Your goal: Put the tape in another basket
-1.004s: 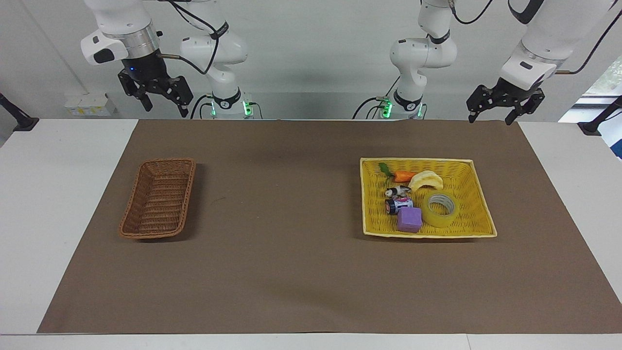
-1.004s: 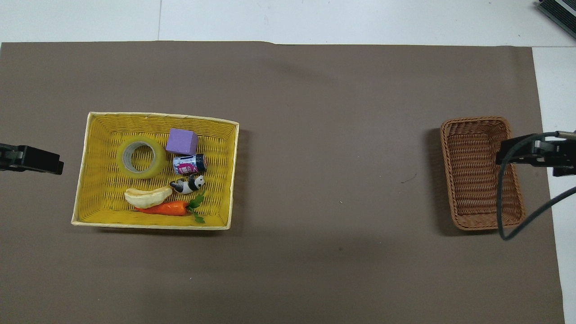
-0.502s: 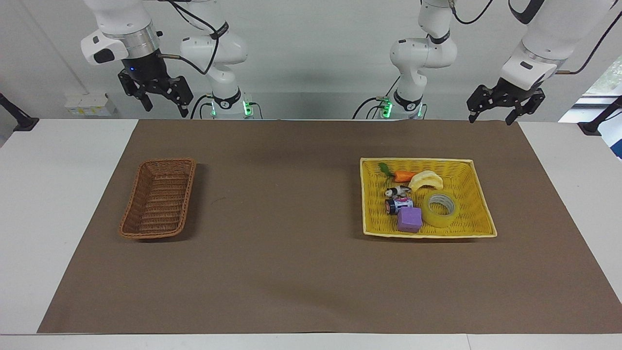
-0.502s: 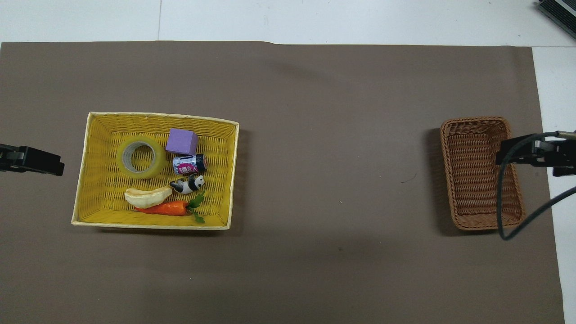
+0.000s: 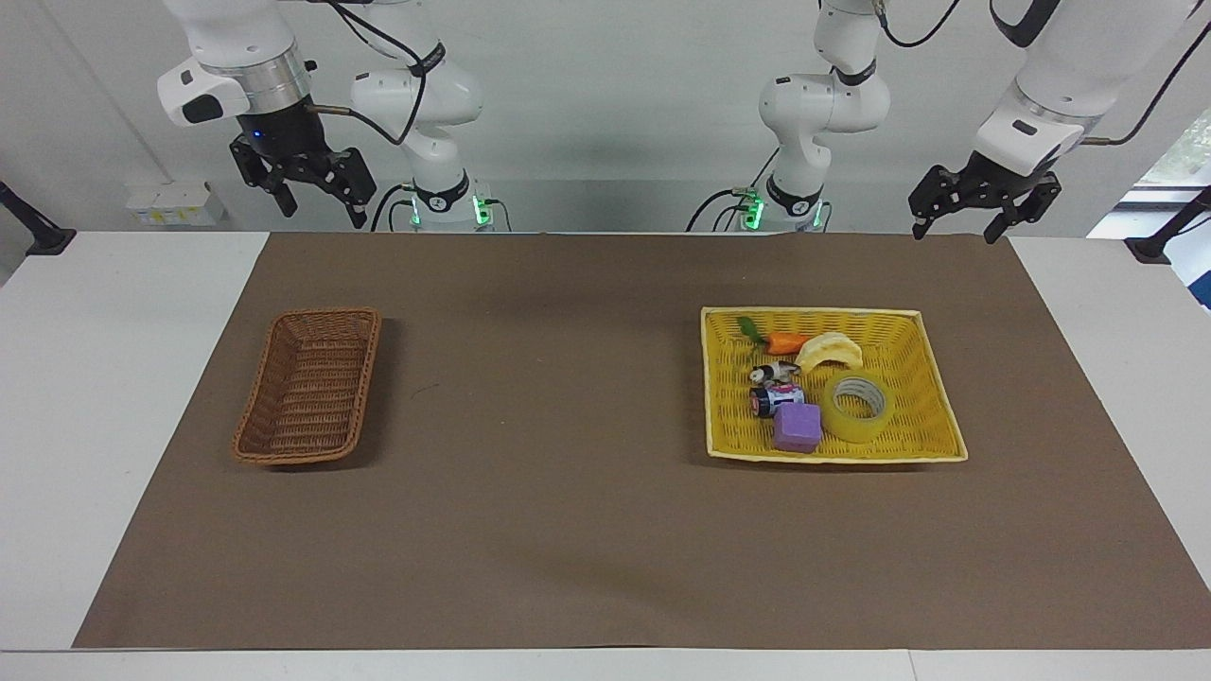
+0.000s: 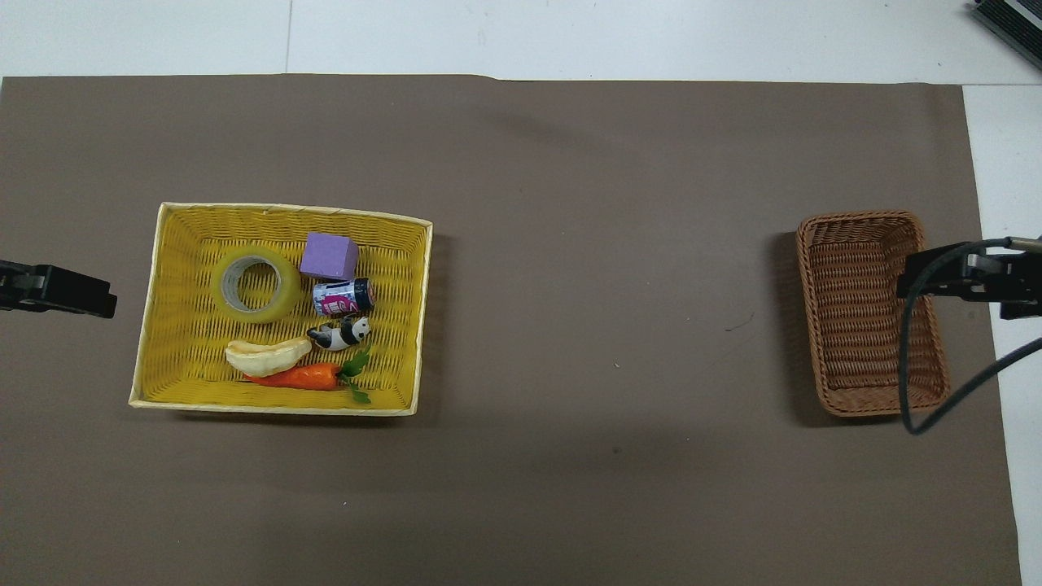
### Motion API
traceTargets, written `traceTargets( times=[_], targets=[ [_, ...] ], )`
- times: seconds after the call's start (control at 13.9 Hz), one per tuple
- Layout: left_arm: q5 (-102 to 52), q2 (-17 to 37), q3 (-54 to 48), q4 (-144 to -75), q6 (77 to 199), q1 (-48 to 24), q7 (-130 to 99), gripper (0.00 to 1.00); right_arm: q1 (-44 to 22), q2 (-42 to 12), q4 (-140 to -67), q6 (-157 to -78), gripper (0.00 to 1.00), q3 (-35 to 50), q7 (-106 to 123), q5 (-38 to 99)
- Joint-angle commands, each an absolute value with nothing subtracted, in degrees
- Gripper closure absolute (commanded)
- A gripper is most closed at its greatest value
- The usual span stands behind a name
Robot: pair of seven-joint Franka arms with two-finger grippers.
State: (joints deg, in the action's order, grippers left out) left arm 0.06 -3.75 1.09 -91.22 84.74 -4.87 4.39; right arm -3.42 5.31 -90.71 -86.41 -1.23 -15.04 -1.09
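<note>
The tape (image 5: 857,407), a yellow translucent roll, lies flat in the oblong yellow tray (image 5: 913,421) at the left arm's end; it also shows in the overhead view (image 6: 256,284). The dark brown oblong basket (image 5: 307,388) stands empty at the right arm's end, also in the overhead view (image 6: 871,313). My left gripper (image 5: 954,231) hangs open and empty, high over the mat's edge near its base, apart from the tray. My right gripper (image 5: 322,210) hangs open and empty, high over the table edge nearest the robots, at the basket's end.
In the yellow tray (image 6: 183,350) with the tape lie a purple cube (image 6: 329,256), a small can (image 6: 343,297), a panda figure (image 6: 340,333), a pale banana-like toy (image 6: 267,356) and a carrot (image 6: 297,376). A brown mat (image 5: 549,426) covers the table.
</note>
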Motion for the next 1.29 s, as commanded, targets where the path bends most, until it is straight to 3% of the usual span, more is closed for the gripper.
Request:
traceTargets(
  times=[0.0,1.22],
  targets=[
    [0.4,-4.3,1.1,-91.8,84.9,-4.5,5.3,0.0,-2.7,6.1,-91.4,-86.5,0.0,-1.1,-13.4,-0.3],
    [0.4,-5.4,1.1,-93.3,85.3,-4.4,5.5,0.0,-2.7,6.1,-91.4,-86.5,0.0,-1.1,-13.4,-0.3]
  ],
)
